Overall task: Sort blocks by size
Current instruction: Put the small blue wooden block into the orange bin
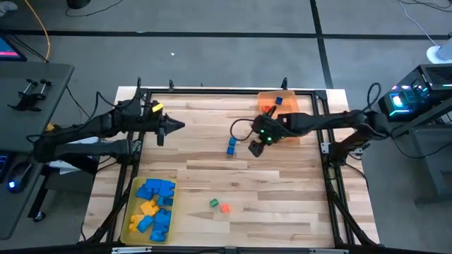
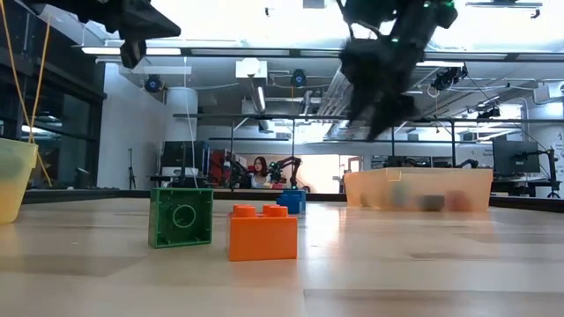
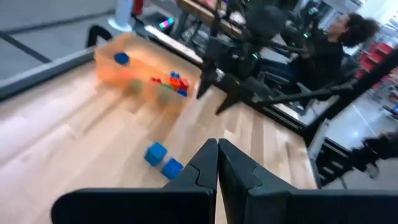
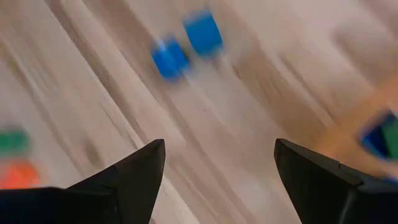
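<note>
Two tiny blue cubes [image 1: 231, 146] [image 4: 169, 59] lie side by side on the wood near the table's middle. A tiny green cube [image 1: 214, 203] and an orange one [image 1: 225, 208] sit toward the near edge. My right gripper [image 1: 255, 147] [image 4: 217, 180] hangs open above the table, just right of the blue cubes, with nothing between its fingers. My left gripper [image 1: 178, 127] [image 3: 217, 163] is shut and empty, held high over the table's left part. In the low view the green block [image 2: 181, 217] and the orange block [image 2: 263, 232] stand in front.
The translucent orange tray [image 1: 281, 107] stands at the far right with a few small cubes in it. The translucent yellow tray [image 1: 148, 209] at the near left holds several larger blue and yellow blocks. A person [image 3: 339, 37] sits beyond the table's far side.
</note>
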{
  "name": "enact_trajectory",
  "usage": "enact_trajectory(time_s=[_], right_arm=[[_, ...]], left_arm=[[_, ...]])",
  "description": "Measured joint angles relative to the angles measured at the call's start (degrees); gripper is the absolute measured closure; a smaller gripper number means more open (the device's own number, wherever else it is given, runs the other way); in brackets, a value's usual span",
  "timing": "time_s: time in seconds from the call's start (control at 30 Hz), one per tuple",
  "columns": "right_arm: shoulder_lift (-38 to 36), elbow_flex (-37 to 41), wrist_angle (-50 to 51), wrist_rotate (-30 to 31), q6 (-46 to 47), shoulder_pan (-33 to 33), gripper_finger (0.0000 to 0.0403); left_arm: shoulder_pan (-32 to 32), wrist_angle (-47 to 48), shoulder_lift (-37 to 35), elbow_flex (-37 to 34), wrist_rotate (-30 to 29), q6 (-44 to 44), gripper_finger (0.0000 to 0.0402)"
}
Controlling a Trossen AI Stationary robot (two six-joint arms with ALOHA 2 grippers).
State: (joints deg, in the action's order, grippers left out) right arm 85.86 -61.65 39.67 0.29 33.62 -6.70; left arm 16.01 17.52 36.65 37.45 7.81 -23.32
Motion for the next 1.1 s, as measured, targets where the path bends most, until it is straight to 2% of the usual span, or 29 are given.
enact_trajectory(time_s=[0.1, 0.23, 0.4, 0.53, 0.83, 1.1], right_arm=[[1.5, 0.9, -10.4, 3.6, 2.0, 0.1, 0.0105], [11.6, -5.4, -13.2, 4.4, -4.2, -1.5, 0.0105], [25.3, -18.5, -6.4, 2.0, -12.8, -3.6, 0.0105], [32.1, -25.2, 2.3, -0.3, -17.2, -3.9, 0.0105], [33.8, -24.3, -0.6, 0.9, -17.2, -4.0, 0.0108], [33.8, -21.7, -4.7, 3.0, -17.8, -4.3, 0.0154]], left_arm=[[1.0, -2.4, 0.4, 0.0, -1.0, 0.4, 0.0402], [1.9, -3.9, 1.3, 0.0, -1.1, 0.0, 0.0401], [2.0, -3.4, 1.7, 0.0, -1.1, -1.7, 0.0401], [2.0, -2.4, 1.7, 0.0, -0.6, -2.5, 0.0402], [2.0, -2.1, 1.7, 0.0, -0.6, -2.6, 0.0402], [2.0, -2.2, 1.7, 0.0, -0.5, -3.2, 0.0402]])
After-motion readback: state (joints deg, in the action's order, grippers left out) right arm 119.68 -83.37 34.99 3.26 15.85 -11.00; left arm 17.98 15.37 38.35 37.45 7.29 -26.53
